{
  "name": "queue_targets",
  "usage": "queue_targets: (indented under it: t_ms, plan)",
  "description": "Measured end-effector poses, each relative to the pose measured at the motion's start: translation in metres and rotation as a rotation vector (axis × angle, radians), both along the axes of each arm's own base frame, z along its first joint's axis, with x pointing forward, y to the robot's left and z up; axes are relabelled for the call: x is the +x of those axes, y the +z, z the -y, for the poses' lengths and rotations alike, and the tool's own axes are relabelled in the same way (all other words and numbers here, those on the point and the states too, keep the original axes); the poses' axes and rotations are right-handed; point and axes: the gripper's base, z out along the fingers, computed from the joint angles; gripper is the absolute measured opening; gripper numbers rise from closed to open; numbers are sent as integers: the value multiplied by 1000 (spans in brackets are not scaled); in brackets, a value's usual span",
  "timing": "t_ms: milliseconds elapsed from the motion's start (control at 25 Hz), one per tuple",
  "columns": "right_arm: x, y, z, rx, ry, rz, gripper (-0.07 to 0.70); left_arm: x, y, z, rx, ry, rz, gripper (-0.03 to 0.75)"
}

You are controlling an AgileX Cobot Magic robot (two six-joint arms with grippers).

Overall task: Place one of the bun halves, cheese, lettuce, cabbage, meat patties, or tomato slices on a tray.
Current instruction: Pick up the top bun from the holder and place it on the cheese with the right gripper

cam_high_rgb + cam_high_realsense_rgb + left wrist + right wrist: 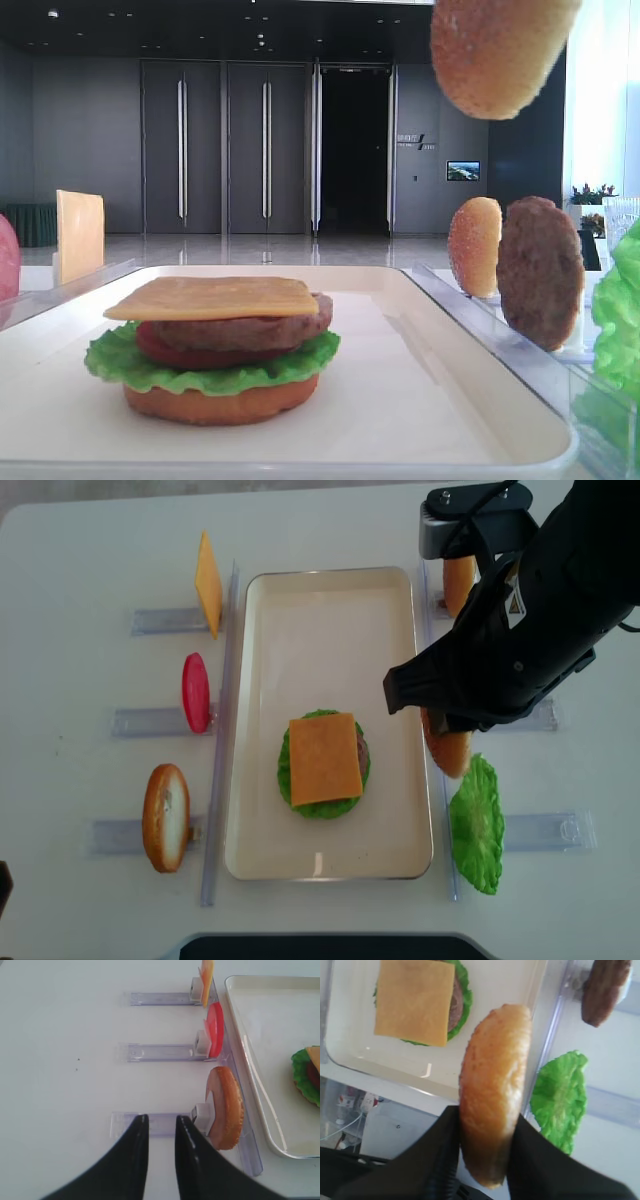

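1. The tray (330, 610) fills the middle of the overhead frame – the stack at its lower centre is topped by cheese (325, 758) over lettuce (287, 770)
2. The right gripper (485, 1145) is clamped on a bun half (492, 1095), held on edge above the tray's right rim
3. The left gripper (161, 1125) – bottom of its wrist view, fingers slightly parted, holding nothing

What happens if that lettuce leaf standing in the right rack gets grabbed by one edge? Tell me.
The lettuce stands upright on edge in its clear rack, keeping its shape, so it is probably fairly stiff. Its thin, ruffled rim suggests it is light and might flex or pivot in a pinch.
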Motion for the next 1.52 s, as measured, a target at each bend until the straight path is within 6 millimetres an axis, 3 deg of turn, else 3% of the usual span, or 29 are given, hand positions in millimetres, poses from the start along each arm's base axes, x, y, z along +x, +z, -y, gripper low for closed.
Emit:
queue_targets:
  t_ms: [280,840,1040,1280,1520]
  plan:
    - [5,3,-22,212,54,35,194,0,0,0,0,0,0,140]
    - [33,-45,-81,463,186,-52,194,0,0,0,0,0,0,140]
    - [42,-60,-83,443,206,-57,194,0,0,0,0,0,0,140]
    - [65,-67,-66,441,160,-60,193,0,0,0,0,0,0,140]
    - [70,-74,-69,520,186,-114,194,0,0,0,0,0,0,140]
